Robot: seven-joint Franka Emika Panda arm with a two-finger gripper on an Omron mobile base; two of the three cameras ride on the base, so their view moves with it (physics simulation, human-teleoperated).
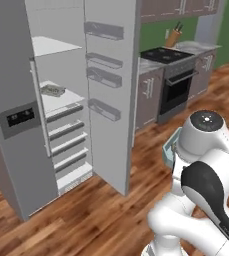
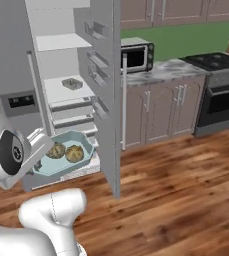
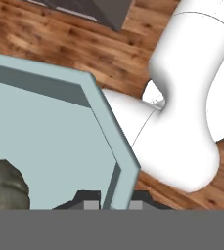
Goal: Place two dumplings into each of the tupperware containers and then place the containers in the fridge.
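Your tool [image 3: 108,204] grips the blue-green tub's [image 2: 84,156] rim, two dumplings [image 2: 74,153] inside; next, carry it toward the fridge [image 2: 61,90] shelf at eleven o'clock.

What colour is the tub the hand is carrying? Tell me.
Pale blue-green tub, best seen in the right base view.

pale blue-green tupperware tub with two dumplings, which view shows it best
The right base view: the whole pale blue-green tub is visible, held up before the open fridge with both dumplings inside. The hand view shows one corner close up; the left base view shows a sliver behind the arm.
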